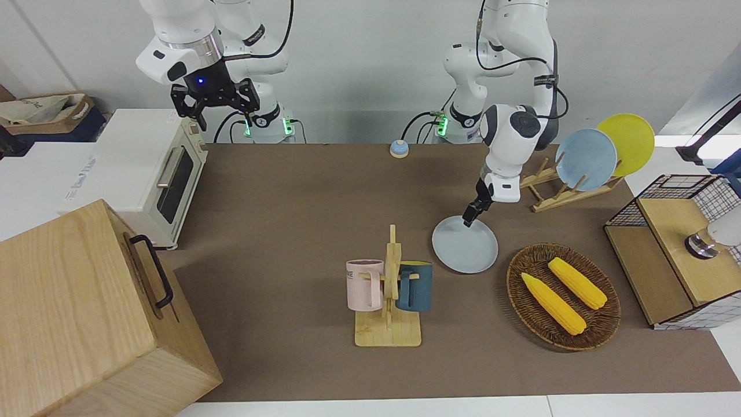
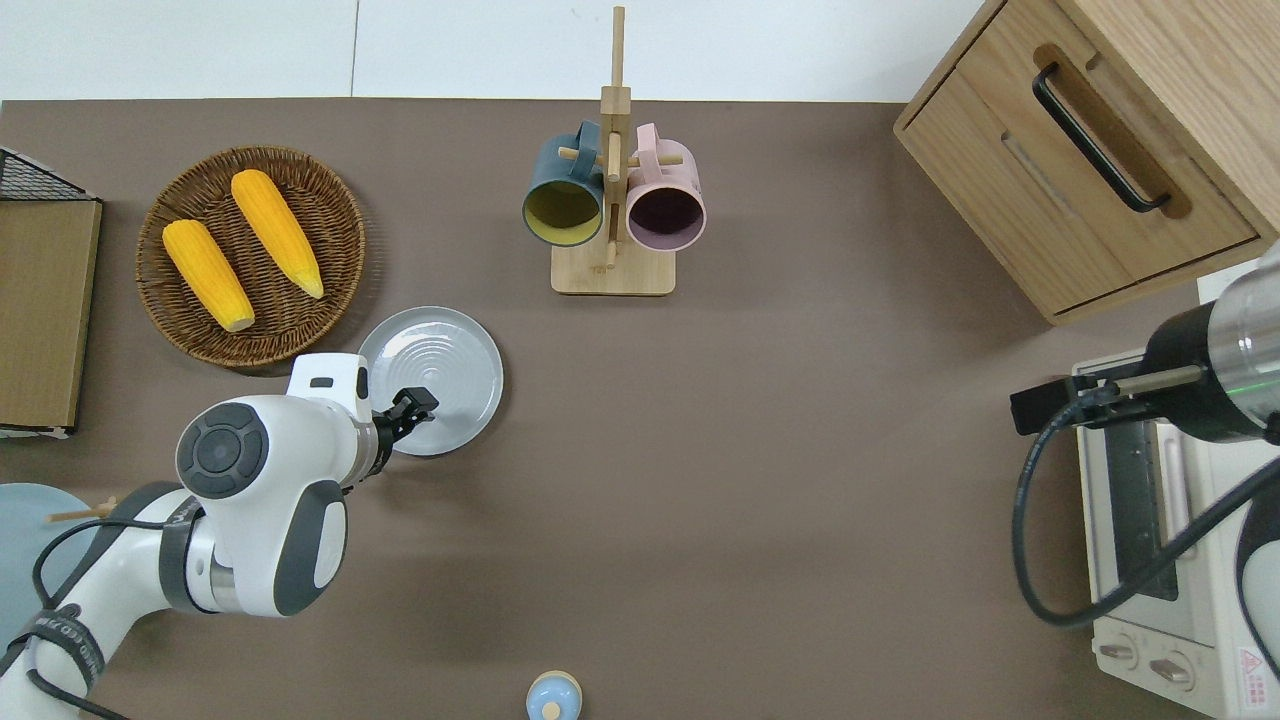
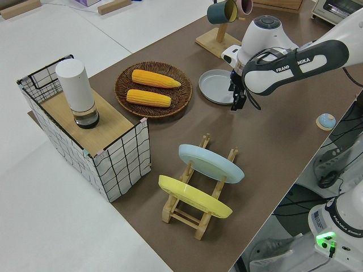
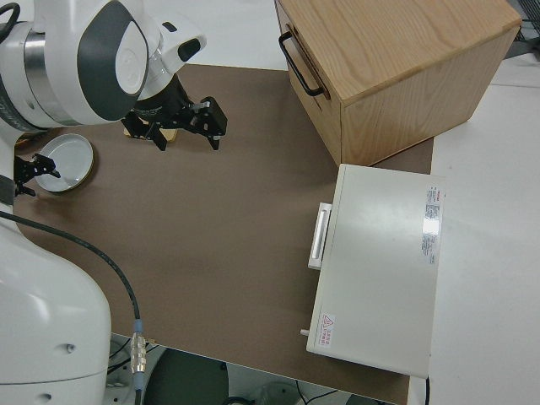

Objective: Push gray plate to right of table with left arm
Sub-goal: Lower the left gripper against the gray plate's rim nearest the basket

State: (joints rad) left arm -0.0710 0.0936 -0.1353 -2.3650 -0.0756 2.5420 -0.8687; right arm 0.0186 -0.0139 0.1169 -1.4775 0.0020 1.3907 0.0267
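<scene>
A brown worktop (image 2: 780, 450) with white edges fills my screens, with a wide bare stretch running from its middle toward the right arm's end. The gray plate (image 2: 440, 370) lies flat on it, toward the left arm's end. Being round, it has no long axis. It sits just beside a wicker basket (image 2: 300, 320) holding two corn cobs (image 2: 275, 230). A wooden mug rack (image 2: 612, 270) with two mugs stands farther from the robots, toward the middle. My left end effector (image 2: 412, 408) is low over the plate's rim nearest the robots; it is wide open. The right end effector (image 1: 213, 98) is parked, fingers spread wide. A toaster oven (image 1: 168, 174) and wooden drawer cabinet (image 2: 1090, 150) bound the right arm's end.
</scene>
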